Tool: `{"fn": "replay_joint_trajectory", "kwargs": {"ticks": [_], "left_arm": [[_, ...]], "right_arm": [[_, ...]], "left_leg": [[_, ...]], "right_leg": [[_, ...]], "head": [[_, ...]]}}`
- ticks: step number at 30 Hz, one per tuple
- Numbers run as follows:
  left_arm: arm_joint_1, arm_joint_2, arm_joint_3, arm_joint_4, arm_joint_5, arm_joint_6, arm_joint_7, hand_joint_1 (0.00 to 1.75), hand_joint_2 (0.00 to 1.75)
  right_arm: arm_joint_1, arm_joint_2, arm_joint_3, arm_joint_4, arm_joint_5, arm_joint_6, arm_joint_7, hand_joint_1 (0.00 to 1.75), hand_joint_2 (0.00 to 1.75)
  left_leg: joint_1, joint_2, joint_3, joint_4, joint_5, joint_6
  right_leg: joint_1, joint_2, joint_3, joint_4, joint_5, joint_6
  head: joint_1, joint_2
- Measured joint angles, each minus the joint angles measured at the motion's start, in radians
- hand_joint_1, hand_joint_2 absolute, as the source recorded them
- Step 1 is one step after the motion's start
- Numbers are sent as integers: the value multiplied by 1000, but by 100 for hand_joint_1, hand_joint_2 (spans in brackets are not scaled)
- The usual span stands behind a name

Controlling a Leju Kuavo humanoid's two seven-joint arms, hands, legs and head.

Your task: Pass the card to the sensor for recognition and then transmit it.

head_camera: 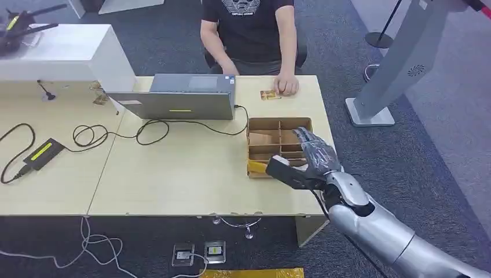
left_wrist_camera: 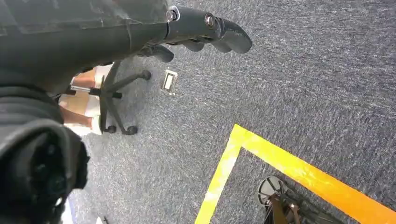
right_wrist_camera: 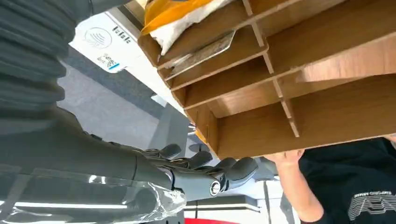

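Observation:
A small orange patch of tape lies on the far side of the table (head_camera: 173,174), beside a seated person's hand (head_camera: 286,86). My right hand (head_camera: 310,156) hovers over the near right part of a wooden divided box (head_camera: 278,120), fingers spread, holding nothing. In the right wrist view the right hand (right_wrist_camera: 205,172) stretches out beside the divided box (right_wrist_camera: 280,93), whose compartments hold a yellow packet (right_wrist_camera: 168,10) and a flat card-like piece (right_wrist_camera: 201,52). My left hand (left_wrist_camera: 205,28) hangs over the carpet with fingers extended and nothing in them.
A grey laptop (head_camera: 179,98) stands at the back middle of the table. A black device with a yellow-green label (head_camera: 41,152) and looping cables lie at the left. A white cabinet (head_camera: 63,52) is at back left, a grey stand (head_camera: 394,63) on the right.

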Motion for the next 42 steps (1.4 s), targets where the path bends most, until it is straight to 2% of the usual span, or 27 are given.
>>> {"fn": "replay_joint_trajectory", "kwargs": {"ticks": [5, 13, 42], "left_arm": [[0, 0, 0, 0, -1, -1, 0, 0, 0], [0, 0, 0, 0, -2, 0, -8, 0, 0], [0, -1, 7, 0, 14, 7, -8, 0, 0]], "right_arm": [[-1, 6, 0, 14, 9, -15, 3, 0, 175], [-11, 13, 2, 50, 92, -58, 24, 0, 175], [1, 31, 26, 103, 92, -26, 31, 0, 175]], "left_leg": [[0, 0, 0, 0, 0, 0], [0, 0, 0, 0, 0, 0], [0, 0, 0, 0, 0, 0]], "right_leg": [[0, 0, 0, 0, 0, 0], [0, 0, 0, 0, 0, 0], [0, 0, 0, 0, 0, 0]], "head": [[0, 0], [0, 0], [0, 0]]}}
